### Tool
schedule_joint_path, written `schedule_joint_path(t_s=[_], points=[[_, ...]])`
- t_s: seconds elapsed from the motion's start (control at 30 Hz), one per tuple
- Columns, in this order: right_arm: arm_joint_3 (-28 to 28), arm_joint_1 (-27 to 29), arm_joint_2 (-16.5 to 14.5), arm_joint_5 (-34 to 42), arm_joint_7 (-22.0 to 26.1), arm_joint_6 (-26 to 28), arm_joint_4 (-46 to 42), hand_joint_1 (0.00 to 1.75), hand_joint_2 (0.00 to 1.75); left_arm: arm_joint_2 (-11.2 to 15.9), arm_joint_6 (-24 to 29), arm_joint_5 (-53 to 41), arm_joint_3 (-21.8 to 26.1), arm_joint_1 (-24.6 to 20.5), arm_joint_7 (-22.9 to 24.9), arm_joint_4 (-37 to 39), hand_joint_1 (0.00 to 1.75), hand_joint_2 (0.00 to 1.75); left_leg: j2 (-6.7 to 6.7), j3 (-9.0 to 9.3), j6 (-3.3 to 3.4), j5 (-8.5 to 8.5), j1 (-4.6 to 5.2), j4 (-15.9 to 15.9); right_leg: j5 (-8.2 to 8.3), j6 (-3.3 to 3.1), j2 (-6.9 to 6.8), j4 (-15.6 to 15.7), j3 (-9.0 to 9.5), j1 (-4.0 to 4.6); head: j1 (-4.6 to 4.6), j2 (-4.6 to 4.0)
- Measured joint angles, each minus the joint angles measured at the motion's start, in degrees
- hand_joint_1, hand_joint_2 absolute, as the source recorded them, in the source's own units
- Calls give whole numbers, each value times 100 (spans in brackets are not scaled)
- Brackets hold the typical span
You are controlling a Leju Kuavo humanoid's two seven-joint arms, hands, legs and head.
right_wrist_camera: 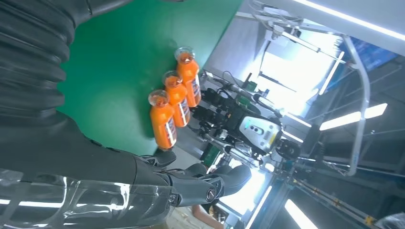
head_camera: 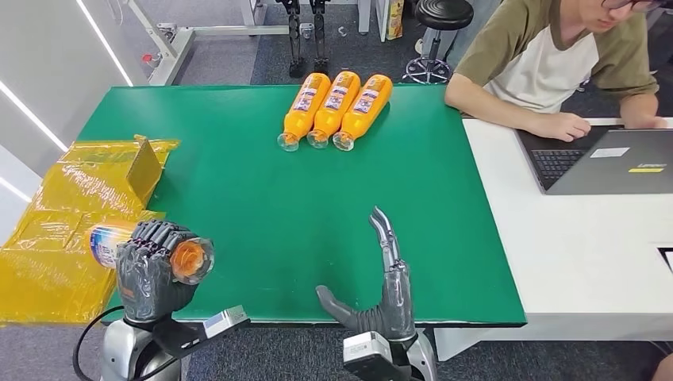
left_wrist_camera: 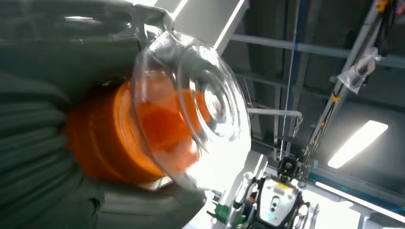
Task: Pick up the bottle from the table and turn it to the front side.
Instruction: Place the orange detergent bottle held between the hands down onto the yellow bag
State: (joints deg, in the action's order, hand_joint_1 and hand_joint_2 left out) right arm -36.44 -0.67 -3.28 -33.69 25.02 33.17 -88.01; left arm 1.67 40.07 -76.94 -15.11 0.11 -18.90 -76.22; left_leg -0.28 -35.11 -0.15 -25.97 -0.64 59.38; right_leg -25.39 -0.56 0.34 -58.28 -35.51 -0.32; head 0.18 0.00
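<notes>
Left hand [head_camera: 155, 270] gripping bottle [head_camera: 189, 260], green table [head_camera: 262, 206], grey floor [head_camera: 230, 59]

Bright even light — ceiling strips glare, close bottle [left_wrist_camera: 181, 119] blurred.

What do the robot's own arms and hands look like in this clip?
Both hands, left hand and right hand, are dark grey with segmented fingers and ribbed covers. Silver forearms; a black cable loops beside the left arm, and each wrist carries a small silver-and-black box.
</notes>
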Motion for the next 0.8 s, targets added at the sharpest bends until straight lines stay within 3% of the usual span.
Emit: schedule_joint_path(t_s=[0.13,0.2,0.3,0.43,0.6,0.8], points=[[-28,58,-1,105,110,12,-196,0,175,212,-5,-247,78,-61,283,36,175,175,0,1,0,1,0,0,1,-1,-1,0,0,0,3,0],[-31,69,-3,288,308,84,-283,0,175,493,-60,-564,-2,-294,652,265,175,175,-5,2,-2,5,0,1,2,-2,-4,0,0,0,3,0],[-31,70,-4,593,603,293,-434,0,175,1016,-280,-898,-278,-975,798,991,175,175,-10,3,-13,18,-1,1,7,-9,-7,-2,-3,0,2,0],[-27,69,-1,772,722,402,-609,0,175,1439,-847,-934,-855,-2300,315,2410,175,175,-10,2,-24,33,-2,1,25,-23,-7,-11,-8,1,2,0],[-21,68,2,786,722,375,-769,0,175,1554,-1952,-1094,-1711,-3639,-268,3994,175,175,12,4,-26,39,-1,1,41,-27,13,-13,-12,0,3,0],[-19,80,2,786,719,416,-873,0,175,1556,-2315,-1107,-2224,-4170,-328,4873,175,175,23,1,-29,35,-1,1,41,-28,26,-13,-22,-1,2,0]])
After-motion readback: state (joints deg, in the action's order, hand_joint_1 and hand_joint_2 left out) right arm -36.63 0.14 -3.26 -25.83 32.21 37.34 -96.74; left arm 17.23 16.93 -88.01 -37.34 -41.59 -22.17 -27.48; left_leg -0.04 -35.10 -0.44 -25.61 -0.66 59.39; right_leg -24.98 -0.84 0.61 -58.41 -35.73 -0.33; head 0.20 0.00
